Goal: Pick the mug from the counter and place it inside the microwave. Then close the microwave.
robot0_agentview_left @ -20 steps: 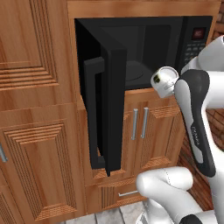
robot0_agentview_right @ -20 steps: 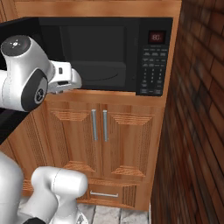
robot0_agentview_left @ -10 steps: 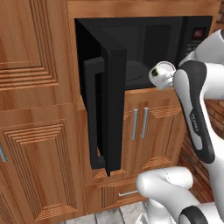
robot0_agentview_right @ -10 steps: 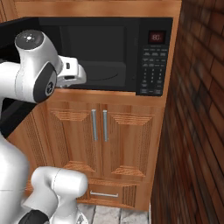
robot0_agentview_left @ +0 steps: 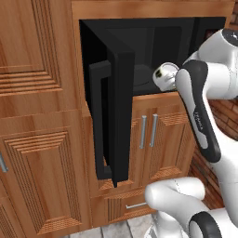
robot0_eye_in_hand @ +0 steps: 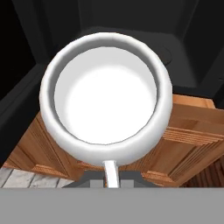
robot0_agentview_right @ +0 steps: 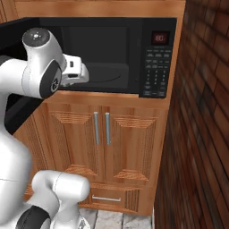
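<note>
Gripper: my gripper [robot0_eye_in_hand: 110,177] is clamped on the mug's handle.
Mug: the mug [robot0_eye_in_hand: 105,96] sits tilted in my grip, just at the front edge of the microwave's opening, above the wooden cabinet doors [robot0_agentview_right: 100,134].
Microwave: the microwave [robot0_agentview_right: 134,56] is dark inside.
Door: its door [robot0_agentview_left: 114,121] hangs wide open to the left.

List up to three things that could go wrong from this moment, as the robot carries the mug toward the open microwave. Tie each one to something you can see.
1. The mug is held by its near rim or handle alone, so it might tilt further or slip while moving.
2. It hangs at the front edge of the microwave, over the cabinet doors; released now, it would likely fall.
3. The door juts far out beside the arm, so a wide swing could hit it.
</note>
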{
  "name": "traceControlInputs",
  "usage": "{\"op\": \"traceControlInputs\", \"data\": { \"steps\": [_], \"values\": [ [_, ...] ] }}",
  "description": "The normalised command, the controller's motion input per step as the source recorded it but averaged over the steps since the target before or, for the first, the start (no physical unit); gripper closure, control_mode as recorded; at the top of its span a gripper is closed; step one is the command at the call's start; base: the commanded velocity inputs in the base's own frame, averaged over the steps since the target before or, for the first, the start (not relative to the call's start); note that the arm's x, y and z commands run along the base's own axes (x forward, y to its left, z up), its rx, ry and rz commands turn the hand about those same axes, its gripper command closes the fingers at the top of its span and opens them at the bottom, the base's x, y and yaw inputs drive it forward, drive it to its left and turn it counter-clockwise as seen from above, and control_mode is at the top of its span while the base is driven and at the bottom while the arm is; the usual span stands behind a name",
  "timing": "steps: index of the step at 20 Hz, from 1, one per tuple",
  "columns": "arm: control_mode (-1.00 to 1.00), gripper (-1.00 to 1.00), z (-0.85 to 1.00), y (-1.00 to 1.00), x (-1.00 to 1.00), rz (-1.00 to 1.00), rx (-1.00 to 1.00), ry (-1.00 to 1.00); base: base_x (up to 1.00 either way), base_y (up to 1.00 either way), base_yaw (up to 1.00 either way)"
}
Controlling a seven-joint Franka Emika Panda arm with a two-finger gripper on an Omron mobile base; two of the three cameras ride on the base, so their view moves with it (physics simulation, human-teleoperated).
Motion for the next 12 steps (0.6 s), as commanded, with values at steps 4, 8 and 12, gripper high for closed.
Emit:
{"op": "traceControlInputs", "data": {
  "steps": [4,8,12],
  "values": [
    [-1.00,1.00,-0.03,0.00,0.14,0.00,0.03,0.03,0.00,0.00,0.00],
    [-1.00,1.00,-0.19,0.02,0.44,-0.01,0.01,0.07,0.00,0.00,0.00],
    [-1.00,1.00,-0.28,0.10,0.56,-0.03,0.00,0.15,0.00,0.00,0.00]
  ]
}}
